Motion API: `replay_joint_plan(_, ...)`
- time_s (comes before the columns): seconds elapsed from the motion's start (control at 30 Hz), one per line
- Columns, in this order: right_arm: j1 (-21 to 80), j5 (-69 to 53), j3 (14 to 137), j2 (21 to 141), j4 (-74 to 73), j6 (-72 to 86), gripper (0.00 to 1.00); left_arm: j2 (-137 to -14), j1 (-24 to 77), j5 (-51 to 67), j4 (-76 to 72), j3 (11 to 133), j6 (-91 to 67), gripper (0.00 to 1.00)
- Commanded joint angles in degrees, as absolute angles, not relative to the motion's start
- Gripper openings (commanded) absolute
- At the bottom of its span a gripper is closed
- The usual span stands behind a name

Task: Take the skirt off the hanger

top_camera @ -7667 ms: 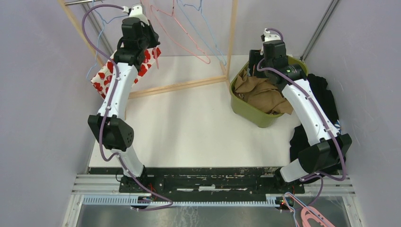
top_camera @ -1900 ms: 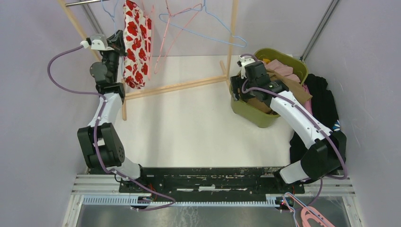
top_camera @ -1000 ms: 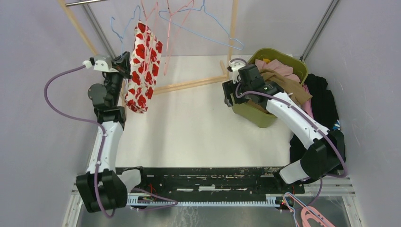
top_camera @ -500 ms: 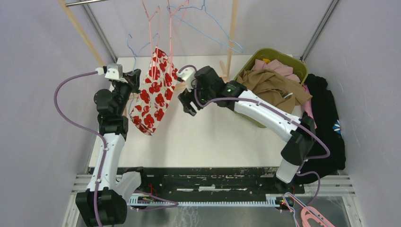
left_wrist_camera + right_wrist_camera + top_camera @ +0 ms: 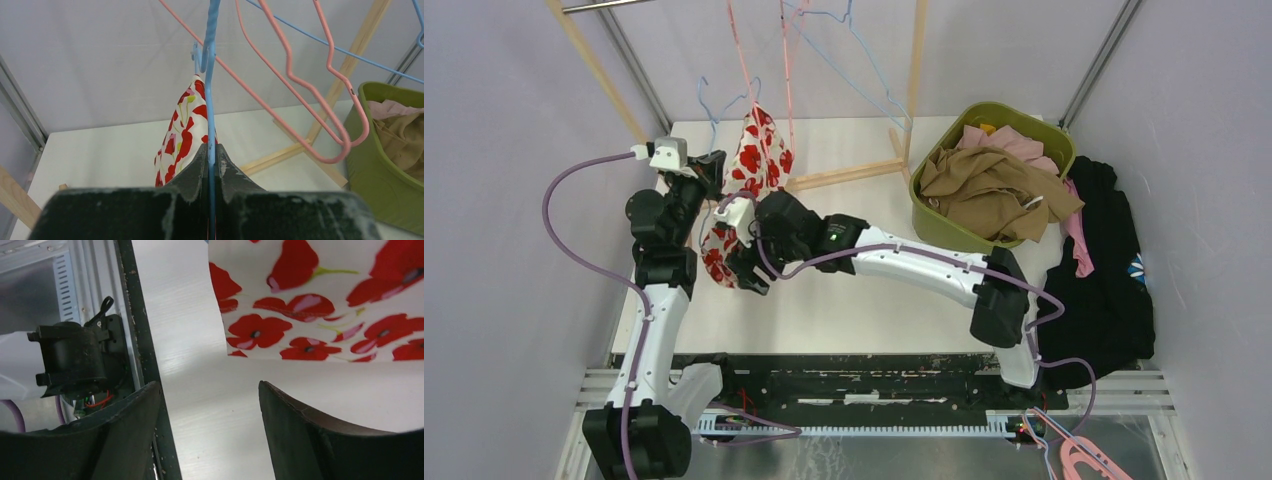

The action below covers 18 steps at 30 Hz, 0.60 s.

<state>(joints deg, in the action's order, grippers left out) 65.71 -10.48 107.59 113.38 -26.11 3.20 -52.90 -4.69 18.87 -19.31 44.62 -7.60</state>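
The right gripper point(image 5: 210, 407) has swung across from the green bin point(image 5: 944, 228) to the left side of the worktop point(image 5: 874, 300), and the skirt point(image 5: 759, 160) has come nearer the front. Its jaws stand spread wide with nothing between them, just beside the skirt's lower hem. The left gripper point(image 5: 212, 159) has its jaws pressed together on the wire of the blue hanger point(image 5: 210, 95). The red-poppy skirt hangs from it, above the worktop near the far left corner.

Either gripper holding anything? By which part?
Yes: left gripper pinches the blue hanger by its wire. The right gripper is open near the skirt, holding nothing.
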Motion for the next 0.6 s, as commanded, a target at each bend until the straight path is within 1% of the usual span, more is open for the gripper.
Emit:
replay_joint_plan(0.0, 66.12, -8.44, 111.21, 116.93, -16.87, 6.31, 0.77, -52.02, -3.90, 18.54, -22.71, 48.85, -5.60, 0.03)
replay_joint_plan(0.13, 66.36, -1.68, 110.32, 121.38, -10.46, 8.46, 0.77, -52.39, -3.50, 18.69, -22.76, 49.87, -6.48, 0.03)
replay_joint_plan(0.27, 66.37, 4.73, 111.92, 126.57, -7.26, 10.38, 0.77, -52.19, -2.17, 19.16, -21.94, 51.07, -6.71, 0.03)
replay_joint_plan(0.33, 66.51, 9.11, 111.24, 127.41, -5.14, 12.07, 0.76, -51.60, -1.60, 19.07, -21.19, 51.34, -6.35, 0.03)
replay_joint_plan(0.4, 66.91, 16.14, 108.53, 126.28, -1.87, 12.73, 0.76, -50.99, -1.12, 18.95, -20.54, 51.27, -5.88, 0.03)
replay_joint_plan(0.47, 67.32, 24.27, 105.01, 124.76, 2.38, 12.22, 0.71, -50.30, -0.83, 18.82, -19.78, 51.21, -5.40, 0.03)
replay_joint_plan(0.57, 67.41, 34.45, 102.19, 123.56, 5.80, 8.30, 0.59, -49.37, -0.33, 18.58, -18.78, 51.41, -4.15, 0.03)
